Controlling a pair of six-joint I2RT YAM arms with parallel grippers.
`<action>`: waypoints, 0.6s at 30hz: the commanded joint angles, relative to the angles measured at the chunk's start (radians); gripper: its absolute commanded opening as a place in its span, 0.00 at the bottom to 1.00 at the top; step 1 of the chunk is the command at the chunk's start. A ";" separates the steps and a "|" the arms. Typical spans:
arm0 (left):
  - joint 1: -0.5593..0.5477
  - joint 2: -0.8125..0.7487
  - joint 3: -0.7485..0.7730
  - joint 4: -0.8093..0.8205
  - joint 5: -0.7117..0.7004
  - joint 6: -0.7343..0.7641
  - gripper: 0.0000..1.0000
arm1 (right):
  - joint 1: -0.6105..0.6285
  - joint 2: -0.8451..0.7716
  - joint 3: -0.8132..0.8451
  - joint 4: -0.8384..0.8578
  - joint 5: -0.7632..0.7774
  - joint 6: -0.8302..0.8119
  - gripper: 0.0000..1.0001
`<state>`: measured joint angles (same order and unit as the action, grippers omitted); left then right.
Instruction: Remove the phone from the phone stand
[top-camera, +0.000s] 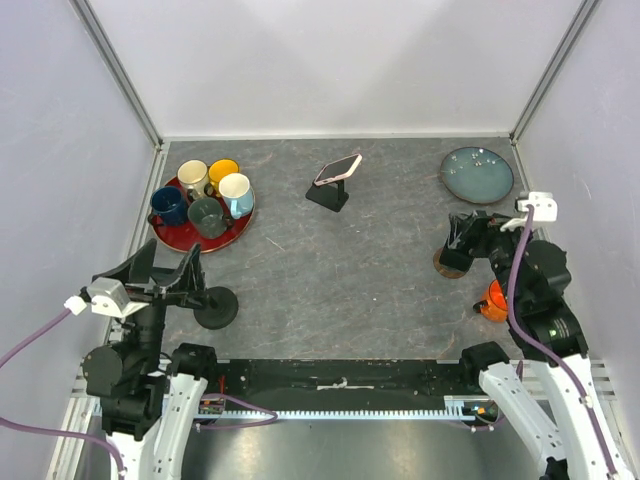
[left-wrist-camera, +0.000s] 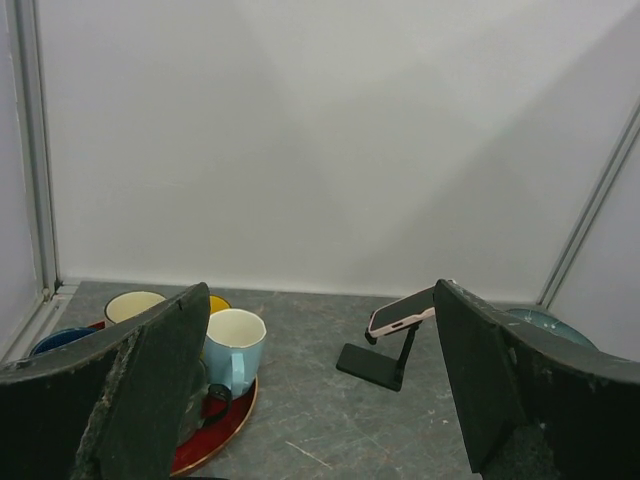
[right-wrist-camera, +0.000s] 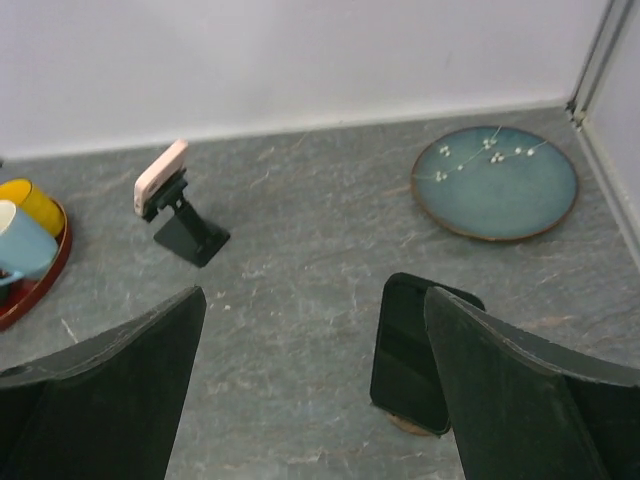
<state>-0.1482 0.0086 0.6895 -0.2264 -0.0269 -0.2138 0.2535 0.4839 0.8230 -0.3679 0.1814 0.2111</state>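
Observation:
A pink-cased phone (top-camera: 338, 169) rests tilted on a black phone stand (top-camera: 328, 196) at the back middle of the table. It also shows in the left wrist view (left-wrist-camera: 402, 312) with its stand (left-wrist-camera: 375, 364), and in the right wrist view (right-wrist-camera: 161, 172) on the stand (right-wrist-camera: 190, 236). My left gripper (top-camera: 170, 268) (left-wrist-camera: 320, 400) is open and empty, far to the near left of the phone. My right gripper (top-camera: 470, 232) (right-wrist-camera: 310, 390) is open and empty, at the right of the table, well apart from the phone.
A red tray (top-camera: 170, 236) with several mugs sits at the back left. A blue-green plate (top-camera: 478, 175) lies at the back right. A black slab on a round wooden base (right-wrist-camera: 408, 352) stands by my right finger. An orange object (top-camera: 492, 301) and a black round-based object (top-camera: 216, 308) sit near the arms.

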 joint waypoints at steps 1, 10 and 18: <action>-0.010 -0.062 -0.022 -0.013 -0.013 0.019 0.99 | 0.006 0.126 0.093 -0.132 -0.077 0.034 0.98; -0.022 -0.087 -0.068 -0.036 -0.001 0.011 0.98 | 0.006 0.431 0.223 -0.207 -0.391 0.076 0.98; -0.045 -0.093 -0.087 -0.044 0.002 0.019 0.98 | 0.043 0.614 0.212 0.061 -0.360 0.318 0.98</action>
<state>-0.1806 0.0063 0.6079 -0.2668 -0.0257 -0.2142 0.2684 1.0760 1.0191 -0.5003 -0.2058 0.3817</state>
